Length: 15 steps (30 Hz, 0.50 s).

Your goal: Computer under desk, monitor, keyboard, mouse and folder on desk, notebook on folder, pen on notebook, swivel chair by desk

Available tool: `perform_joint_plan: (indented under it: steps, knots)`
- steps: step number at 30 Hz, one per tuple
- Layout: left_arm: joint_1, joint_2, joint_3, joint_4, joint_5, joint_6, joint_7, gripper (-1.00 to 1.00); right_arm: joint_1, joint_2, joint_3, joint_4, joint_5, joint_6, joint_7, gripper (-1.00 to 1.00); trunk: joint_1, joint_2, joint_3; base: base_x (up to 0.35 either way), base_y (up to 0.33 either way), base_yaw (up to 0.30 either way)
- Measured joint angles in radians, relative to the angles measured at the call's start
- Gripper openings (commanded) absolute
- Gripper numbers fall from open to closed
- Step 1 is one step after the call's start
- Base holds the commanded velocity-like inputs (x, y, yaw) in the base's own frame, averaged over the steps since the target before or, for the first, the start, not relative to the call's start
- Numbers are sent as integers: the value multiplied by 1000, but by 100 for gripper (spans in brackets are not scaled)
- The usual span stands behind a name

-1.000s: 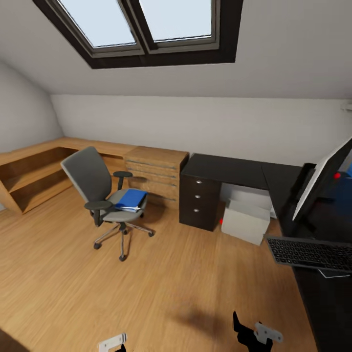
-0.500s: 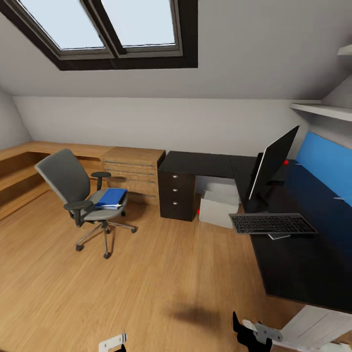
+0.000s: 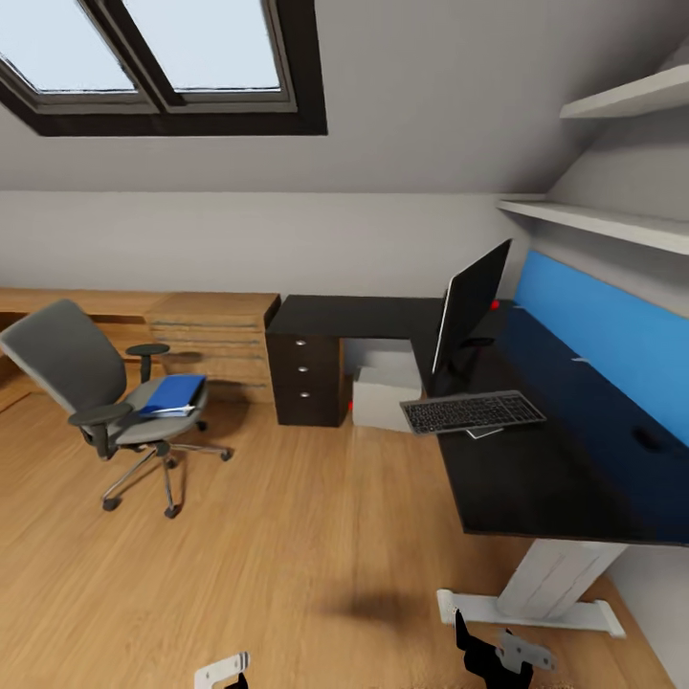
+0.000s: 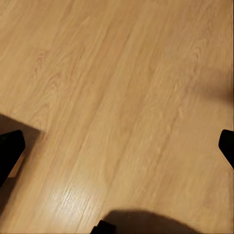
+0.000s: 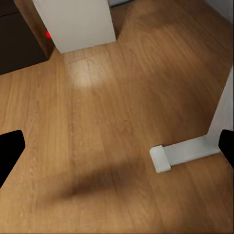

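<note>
On the black desk [image 3: 536, 478] at right, monitor [image 3: 469, 304] stands upright, keyboard [image 3: 473, 412] just in front, overhanging the near-left edge. White computer [image 3: 386, 399] sits under the desk's far part. Swivel chair [image 3: 91, 388] stands well apart at left, blue folder [image 3: 170, 395] on its seat. Left hand [image 4: 117, 141] and right hand [image 5: 117, 146] both spread wide over wood floor [image 3: 287, 536], holding nothing.

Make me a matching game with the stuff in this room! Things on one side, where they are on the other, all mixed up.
Things:
1. folder
2. keyboard
3. computer
4. monitor

Places:
A. on the floor under the desk
B. standing on the desk behind the keyboard
C. on the chair seat
D. lying at the desk's edge, poking out over it

Pairs: 1-C, 2-D, 3-A, 4-B
</note>
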Motion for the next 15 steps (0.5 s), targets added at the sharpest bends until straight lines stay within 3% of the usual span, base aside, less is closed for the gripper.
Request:
perform_joint_plan:
  steps: [8, 15]
  knots:
    - [0, 0, -23, 49, -2, -104, 1, 100, 0, 0, 0, 0, 0, 0, 0, 100, 0, 0, 0, -53, -57, -278]
    - [1, 0, -51, 58, -2, -113, 3, 100, 0, 0, 0, 0, 0, 0, 1, 100, 0, 0, -5, -180, -247, -72]
